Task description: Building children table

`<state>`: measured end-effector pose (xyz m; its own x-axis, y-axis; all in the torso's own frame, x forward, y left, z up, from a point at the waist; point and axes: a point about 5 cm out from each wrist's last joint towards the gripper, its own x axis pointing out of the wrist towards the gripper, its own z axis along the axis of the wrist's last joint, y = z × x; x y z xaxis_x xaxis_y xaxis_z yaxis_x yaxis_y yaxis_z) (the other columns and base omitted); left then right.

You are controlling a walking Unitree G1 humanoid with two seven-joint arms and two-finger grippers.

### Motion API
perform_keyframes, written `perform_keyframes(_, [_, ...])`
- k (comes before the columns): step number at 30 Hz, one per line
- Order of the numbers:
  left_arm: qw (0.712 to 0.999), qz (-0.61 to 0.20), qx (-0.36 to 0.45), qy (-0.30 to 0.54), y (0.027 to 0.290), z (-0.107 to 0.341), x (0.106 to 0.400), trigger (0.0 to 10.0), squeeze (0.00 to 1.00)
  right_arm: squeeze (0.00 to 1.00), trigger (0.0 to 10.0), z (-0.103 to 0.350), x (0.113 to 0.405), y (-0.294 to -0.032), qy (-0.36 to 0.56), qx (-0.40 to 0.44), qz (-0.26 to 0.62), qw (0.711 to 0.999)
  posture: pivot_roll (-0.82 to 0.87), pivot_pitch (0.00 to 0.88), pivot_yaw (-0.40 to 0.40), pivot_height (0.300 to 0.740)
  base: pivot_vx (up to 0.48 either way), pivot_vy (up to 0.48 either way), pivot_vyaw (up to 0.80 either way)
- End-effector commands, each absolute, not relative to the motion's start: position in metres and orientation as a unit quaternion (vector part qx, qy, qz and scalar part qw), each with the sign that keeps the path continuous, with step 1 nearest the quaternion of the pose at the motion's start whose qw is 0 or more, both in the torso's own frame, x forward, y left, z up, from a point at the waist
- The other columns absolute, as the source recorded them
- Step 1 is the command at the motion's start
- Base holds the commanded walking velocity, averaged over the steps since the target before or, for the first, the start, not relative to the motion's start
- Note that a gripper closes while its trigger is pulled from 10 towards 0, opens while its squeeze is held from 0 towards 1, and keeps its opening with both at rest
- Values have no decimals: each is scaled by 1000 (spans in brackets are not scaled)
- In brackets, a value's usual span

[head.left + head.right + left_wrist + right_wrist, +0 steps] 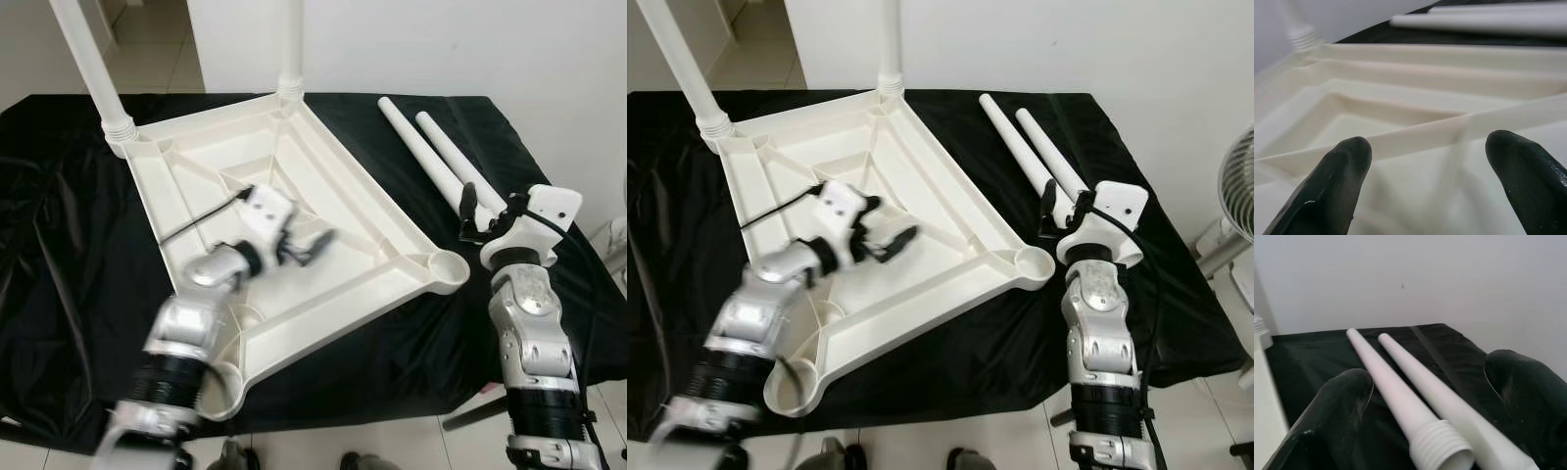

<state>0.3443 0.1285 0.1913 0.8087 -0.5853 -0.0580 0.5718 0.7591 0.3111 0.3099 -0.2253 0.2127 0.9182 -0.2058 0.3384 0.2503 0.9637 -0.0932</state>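
The white plastic tabletop [323,196] lies upside down on a black cloth. Two white legs stand screwed into its far corners [116,122] [290,86]. The near corner sockets [446,266] [217,390] are empty. Two loose legs [423,147] [458,162] lie side by side right of the tabletop, threaded ends toward me. My left gripper [315,247] hovers open over the tabletop's ribbed underside [1415,132], holding nothing. Also open, my right gripper [487,211] sits at the near ends of the loose legs [1396,391], fingers [1347,401] on either side of them.
The black cloth [59,255] covers a table that ends just before my body. A white wall stands behind it. A fan [1232,176] stands off the table's right side. A black cable [201,217] trails from my left wrist across the tabletop.
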Motion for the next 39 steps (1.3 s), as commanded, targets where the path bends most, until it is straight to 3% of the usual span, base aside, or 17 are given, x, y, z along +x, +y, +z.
perform_keyframes(1, [931, -312, 186, -24, 129, 191, 347, 10000, 0, 0, 10000, 212, 311, -225, -167, -71, -116, 977, -36, 101, 31, 740, 0, 0, 0])
perform_keyframes(2, [911, -327, 251, -21, 134, 188, 346, 10000, 0, 0, 10000, 212, 311, -224, -167, -72, -113, 977, -33, 101, 32, 740, 0, 0, 0])
perform_keyframes(5, [888, -344, 307, -10, 139, 182, 344, 10000, 0, 0, 10000, 211, 311, -223, -167, -74, -111, 977, -33, 101, 32, 740, 0, 0, 0])
perform_keyframes(7, [843, -373, 387, 12, 150, 178, 343, 10000, 0, 0, 10000, 210, 310, -223, -166, -74, -110, 977, -31, 103, 32, 740, 0, 0, 0])
perform_keyframes(15, [820, -346, 455, -6, 161, 193, 360, 10000, 0, 0, 10000, 210, 311, -222, -169, -72, -111, 977, -27, 109, 33, 740, 0, 0, 0])
perform_keyframes(17, [836, -326, 442, -20, 161, 201, 365, 10000, 0, 0, 10000, 210, 311, -221, -168, -71, -112, 977, -29, 116, 33, 740, 0, 0, 0])
perform_keyframes(19, [880, -287, 376, -51, 158, 217, 376, 10000, 0, 0, 10000, 208, 311, -220, -167, -68, -112, 977, -30, 123, 31, 740, 0, 0, 0])
perform_keyframes(20, [880, -287, 376, -51, 158, 217, 376, 10000, 0, 0, 10000, 208, 311, -220, -167, -68, -112, 977, -30, 123, 31, 740, 0, 0, 0])
perform_keyframes(21, [912, -270, 300, -74, 153, 226, 380, 10000, 0, 0, 10000, 207, 311, -219, -165, -65, -111, 978, -29, 126, 28, 740, 0, 0, 0])
perform_keyframes(22, [912, -270, 300, -74, 153, 226, 380, 10000, 0, 0, 10000, 207, 311, -219, -165, -65, -111, 978, -29, 126, 28, 740, 0, 0, 0])
perform_keyframes(25, [949, -259, 151, -95, 149, 237, 385, 10000, 0, 0, 10000, 204, 312, -216, -161, -60, -109, 979, -33, 130, 25, 740, 0, 0, 0])
perform_keyframes(30, [960, -252, 33, -120, 145, 247, 386, 10000, 0, 0, 10000, 201, 312, -213, -157, -52, -105, 981, -25, 132, 24, 740, 0, 0, 0])
perform_keyframes(32, [968, -213, -19, -130, 149, 250, 389, 10000, 0, 0, 10000, 200, 314, -213, -152, -44, -105, 982, -19, 129, 29, 740, 0, 0, 0])
perform_keyframes(39, [983, -134, -69, -110, 159, 249, 390, 10000, 0, 0, 10000, 202, 317, -217, -146, -37, -118, 981, 4, 119, 32, 740, 0, 0, 0])
